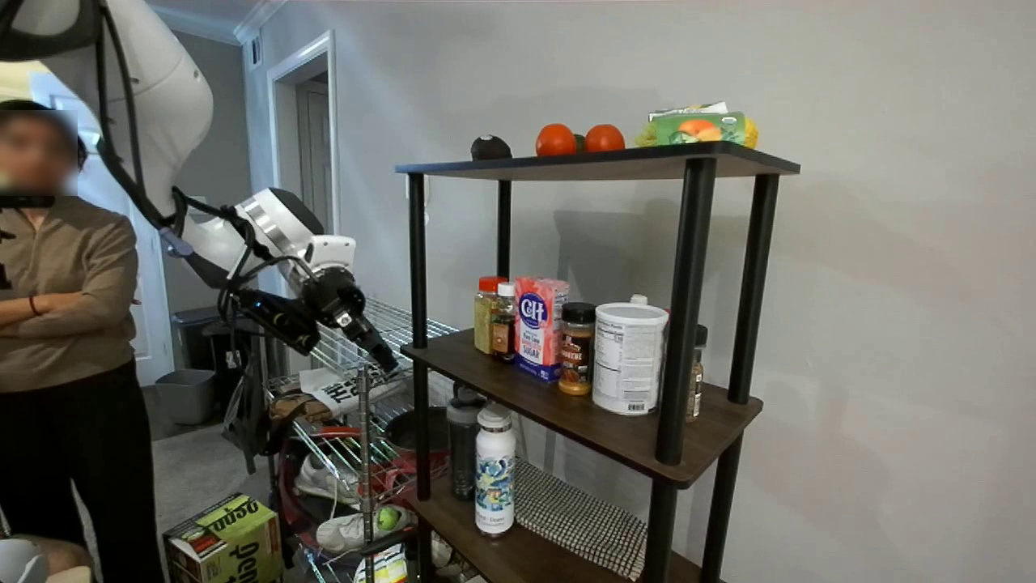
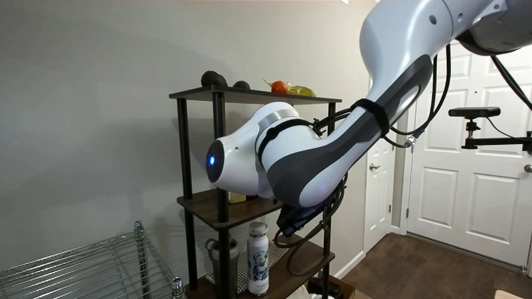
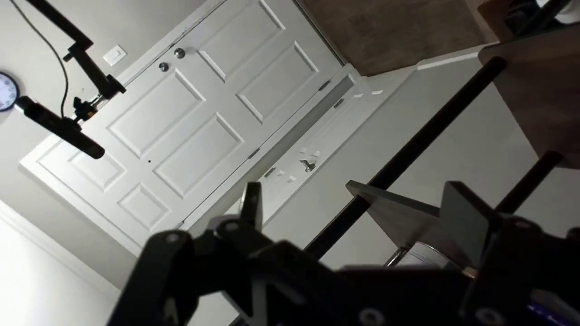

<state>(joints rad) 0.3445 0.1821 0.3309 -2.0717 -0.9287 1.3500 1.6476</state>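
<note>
One person [image 1: 69, 279] at 9 o'clock off the claw [image 1: 384, 355], arms folded, so I'd say just watching. At 7, a box [image 1: 222, 538]. At 6 from where I stand, a wire rack [image 1: 365, 437]. Claw itself: tilted downward; wrist view has the fingers [image 3: 462, 217] well apart, nothing clamped, so no load on it. Nearest looks to be the shelf [image 1: 486, 374], just beside it at 3; can't tell whether they touch. Mid-level, between 2 and 3: red-capped jar [image 1: 486, 320], upright on its base, so it needs no prop. White bottle [image 1: 495, 486] down low, between 4 and 5, upright too; weight down there likely steadies the shelf. Sugar box [image 1: 536, 332] in the jar's row, label facing my way, maybe for easy reading. Tomatoes [image 1: 556, 140] up top, past 1: round, so I'd guess only the near-level surface stops them rolling. Tub [image 1: 630, 364] at 3, bulkiest in that row, broad bottom, should stand fine unaided.
</note>
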